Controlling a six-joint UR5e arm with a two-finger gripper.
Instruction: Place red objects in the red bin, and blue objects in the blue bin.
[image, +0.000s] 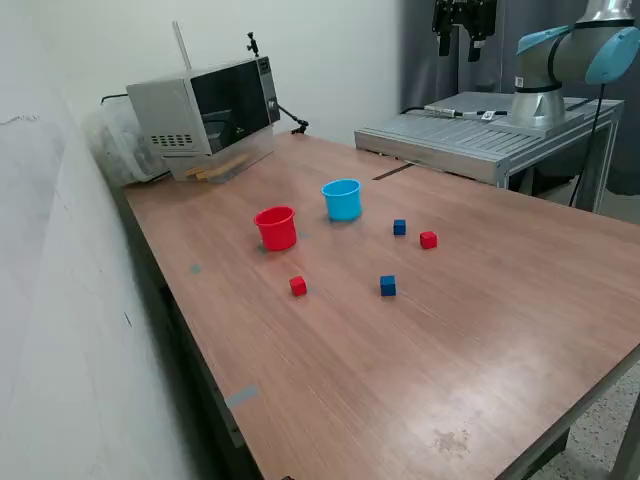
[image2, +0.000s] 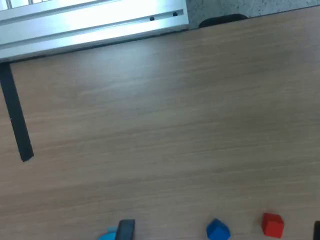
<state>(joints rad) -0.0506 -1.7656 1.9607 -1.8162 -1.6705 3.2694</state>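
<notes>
Gripper (image: 464, 35) of mine hangs high above the table's (image: 480, 330) far edge, well clear of every object; its fingers (image: 443, 42) point down with a gap between them, grasping nothing.

Red bin (image: 276, 227) and blue bin (image: 342, 199) stand upright near each other on the table. Neither shows contents from this angle.

All four cubes lie outside the bins. One red cube (image: 298, 286) sits before the red bin; another red cube (image: 428, 239) lies beside a blue cube (image: 399, 227). A second blue cube (image: 388, 286) lies apart.

No legible writing on the microwave (image: 205, 115) or elsewhere.
</notes>
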